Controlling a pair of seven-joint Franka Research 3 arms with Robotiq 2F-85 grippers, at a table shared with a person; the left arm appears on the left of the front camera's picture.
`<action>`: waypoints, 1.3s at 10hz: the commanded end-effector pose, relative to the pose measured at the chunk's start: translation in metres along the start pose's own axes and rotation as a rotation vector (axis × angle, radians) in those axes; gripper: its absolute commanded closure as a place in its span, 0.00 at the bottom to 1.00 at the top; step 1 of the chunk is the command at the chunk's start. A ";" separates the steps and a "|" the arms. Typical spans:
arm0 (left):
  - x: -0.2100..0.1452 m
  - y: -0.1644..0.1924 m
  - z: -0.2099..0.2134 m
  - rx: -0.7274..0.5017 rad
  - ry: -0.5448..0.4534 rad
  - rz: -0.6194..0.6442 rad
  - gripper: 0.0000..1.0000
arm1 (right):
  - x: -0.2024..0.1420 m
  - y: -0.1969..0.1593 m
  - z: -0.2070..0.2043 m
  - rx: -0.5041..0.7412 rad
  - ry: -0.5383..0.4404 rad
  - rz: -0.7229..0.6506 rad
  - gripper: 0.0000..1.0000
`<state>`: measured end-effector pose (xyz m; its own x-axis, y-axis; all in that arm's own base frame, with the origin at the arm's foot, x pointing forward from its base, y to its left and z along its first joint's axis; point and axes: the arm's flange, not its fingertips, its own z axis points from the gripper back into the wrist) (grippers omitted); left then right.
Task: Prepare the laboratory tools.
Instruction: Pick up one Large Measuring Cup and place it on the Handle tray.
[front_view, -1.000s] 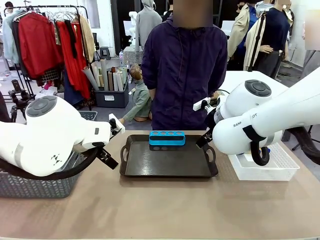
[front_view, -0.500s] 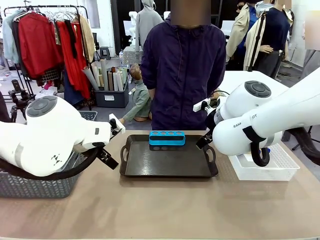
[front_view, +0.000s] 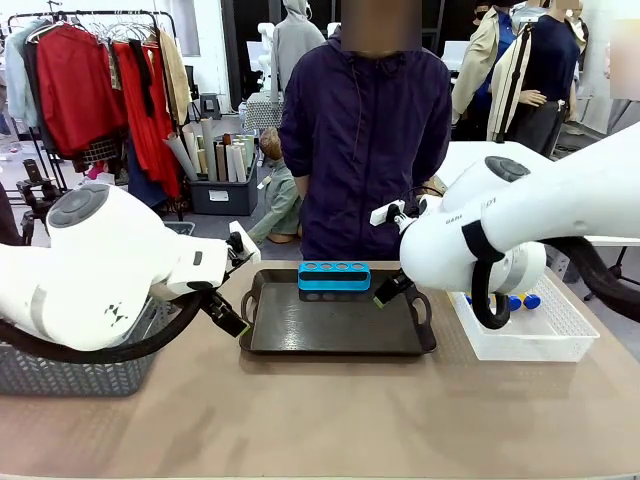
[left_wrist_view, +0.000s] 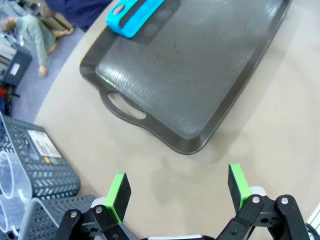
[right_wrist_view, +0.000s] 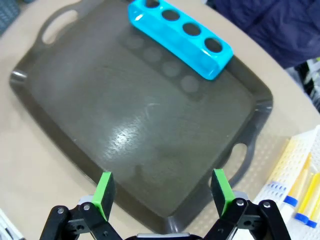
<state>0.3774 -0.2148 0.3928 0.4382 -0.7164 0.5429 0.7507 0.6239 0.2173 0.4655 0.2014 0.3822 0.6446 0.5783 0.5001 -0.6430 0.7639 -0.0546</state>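
The dark tray (right_wrist_view: 150, 125) has a finely grained plastic face with a dull sheen (light glints near its middle). The blue rack (right_wrist_view: 180, 37) is smooth, glossy plastic. The tan bench (front_view: 320, 410) looks matt. The right end effector (right_wrist_view: 162, 186) has matt green pads.

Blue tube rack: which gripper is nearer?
Right. The right gripper hangs over the right end of the tray, near the rack; the left gripper hangs over the table outside the tray's left handle, farther off.

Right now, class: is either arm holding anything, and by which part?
Nothing is held. The left jaws stand open, empty, over the tan table beside the dark grey plastic tray; the right jaws, open and empty, above that tray.
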 end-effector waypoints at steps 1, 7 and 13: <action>-0.023 0.008 0.027 -0.046 -0.047 -0.075 0.00 | -0.004 -0.021 0.022 0.080 0.002 0.047 0.00; -0.064 -0.007 0.109 -0.036 -0.151 -0.261 0.00 | 0.009 -0.023 0.105 0.183 -0.117 0.219 0.00; 0.009 0.045 0.120 -0.014 -0.170 -0.255 0.00 | 0.009 -0.049 0.145 0.123 -0.178 0.198 0.00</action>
<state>0.3574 -0.1505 0.5060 0.1346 -0.7905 0.5975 0.8324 0.4174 0.3647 0.4451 0.1190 0.5169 0.4186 0.6346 0.6496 -0.7980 0.5986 -0.0705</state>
